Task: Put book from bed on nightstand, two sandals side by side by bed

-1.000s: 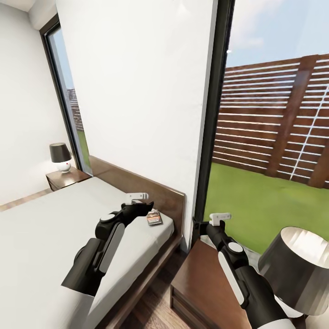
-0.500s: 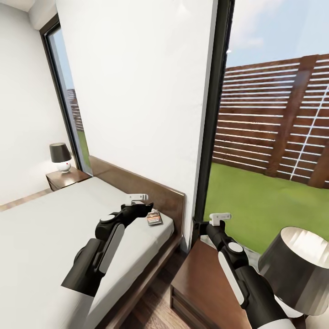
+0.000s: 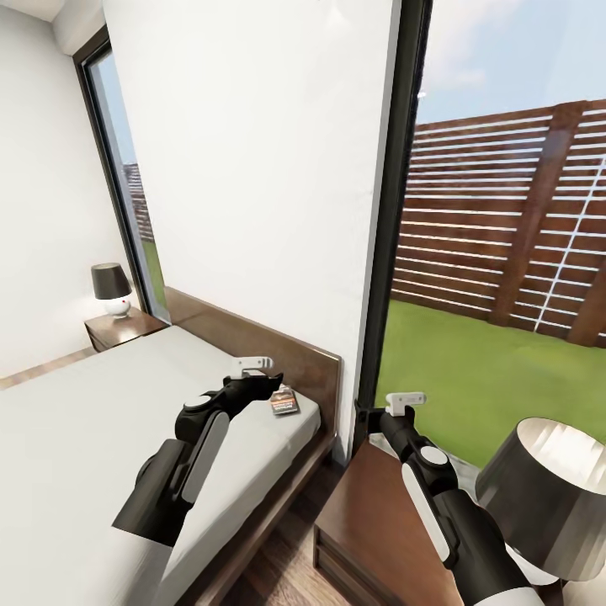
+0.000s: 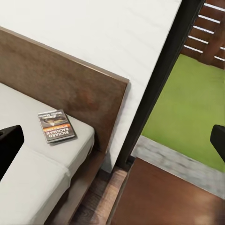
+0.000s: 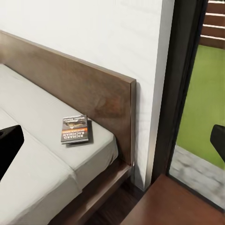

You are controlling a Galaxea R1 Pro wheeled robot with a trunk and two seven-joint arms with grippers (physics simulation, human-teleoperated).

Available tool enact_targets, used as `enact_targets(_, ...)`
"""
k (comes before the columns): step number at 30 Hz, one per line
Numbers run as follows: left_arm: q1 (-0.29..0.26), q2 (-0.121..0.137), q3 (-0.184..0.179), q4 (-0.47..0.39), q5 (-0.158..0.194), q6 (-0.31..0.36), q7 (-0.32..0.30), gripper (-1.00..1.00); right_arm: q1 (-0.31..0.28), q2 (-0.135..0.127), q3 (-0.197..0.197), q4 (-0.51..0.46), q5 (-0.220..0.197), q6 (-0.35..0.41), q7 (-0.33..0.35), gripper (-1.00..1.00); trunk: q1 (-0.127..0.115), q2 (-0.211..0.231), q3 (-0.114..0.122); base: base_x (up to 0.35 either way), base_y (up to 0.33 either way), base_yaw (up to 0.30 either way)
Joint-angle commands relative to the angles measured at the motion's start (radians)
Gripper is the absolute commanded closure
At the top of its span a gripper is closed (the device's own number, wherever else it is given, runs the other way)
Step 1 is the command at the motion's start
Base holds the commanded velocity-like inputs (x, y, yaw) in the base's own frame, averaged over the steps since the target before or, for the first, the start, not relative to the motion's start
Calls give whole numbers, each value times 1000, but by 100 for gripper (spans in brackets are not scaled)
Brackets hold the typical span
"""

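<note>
While you look down from the head camera, the book (image 3: 284, 401) lies flat on the bed (image 3: 76, 421), cover up, on the mattress corner nearest the headboard (image 3: 278, 345) and the tall window (image 3: 505, 252). Its long axis runs roughly from the headboard toward the foot of the bed, slightly skewed, with the title lettering at the end away from the headboard. You have one book in sight, seen again in the left wrist view (image 4: 56, 125) and the right wrist view (image 5: 75, 129).

Your left gripper (image 3: 253, 364) hangs over the mattress just beside the book, on the side away from the window, not touching it. Its black fingers (image 3: 263, 362) sit wide apart with nothing between them. Your right gripper (image 3: 405, 398) hovers above the nightstand (image 3: 362, 522) next to the bed's window side, empty; how far its fingers are parted cannot be told.

You can count two nightstands: the near one, and a second nightstand (image 3: 122, 330) beyond the far side of the bed. Each carries one lamp, so two lamps: a large-looking near lamp (image 3: 547, 497) and a far lamp (image 3: 111, 288). Wood-plank floor (image 3: 278, 572) shows between the bed and the near nightstand
</note>
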Motion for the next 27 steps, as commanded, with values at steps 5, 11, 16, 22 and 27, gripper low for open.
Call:
enact_targets(5,-1,0,-1,-2,11,4,7,-100,0,0,1,-1,-10,4,-4,-100,0,-1,-1,0,0,0)
enact_targets(11,-1,0,-1,-2,11,4,7,-100,0,0,1,-1,-10,4,-4,-100,0,-1,-1,0,0,0)
enact_targets(16,-1,1,-1,-2,11,4,7,-100,0,0,1,-1,-10,4,-4,-100,0,-1,-1,0,0,0)
enact_targets(22,-1,1,-1,1,12,4,6,-100,0,0,1,-1,-10,4,-4,-100,0,-1,-1,0,0,0)
enact_targets(27,0,1,-1,4,12,4,6,-100,0,0,1,-1,-10,4,-4,-100,0,-1,-1,0,0,0)
